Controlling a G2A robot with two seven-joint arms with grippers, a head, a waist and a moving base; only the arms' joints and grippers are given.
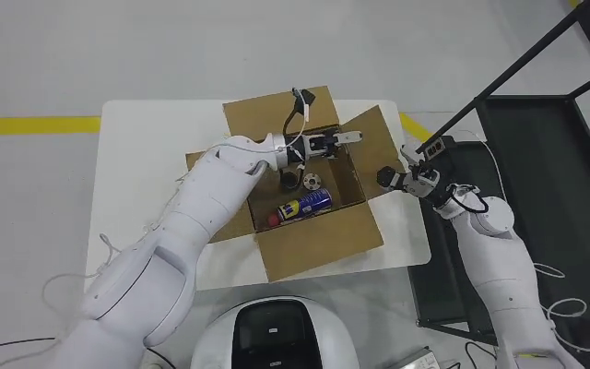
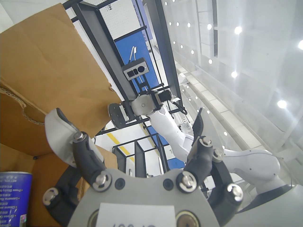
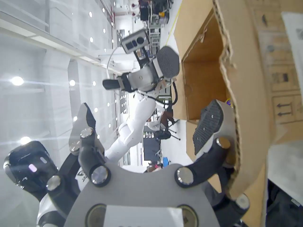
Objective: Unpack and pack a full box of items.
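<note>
An open cardboard box (image 1: 318, 235) sits on the white table (image 1: 147, 148) with its flaps spread. Inside lie a blue and red spray can (image 1: 300, 208), a small round metal part (image 1: 313, 180) and a dark item (image 1: 290, 175). My left gripper (image 1: 343, 138) hovers over the box's far inner side, open and empty (image 2: 130, 128); the can's blue end (image 2: 14, 194) lies below it. My right gripper (image 1: 387, 177) is at the box's right flap (image 1: 378, 138), open (image 3: 146, 121), with the flap's torn edge (image 3: 227, 72) just outside one finger (image 3: 208, 121).
A black metal rack (image 1: 525, 166) stands close to the table's right side, behind the right arm. The table's left part has bare room. A yellow line (image 1: 46, 124) runs along the floor.
</note>
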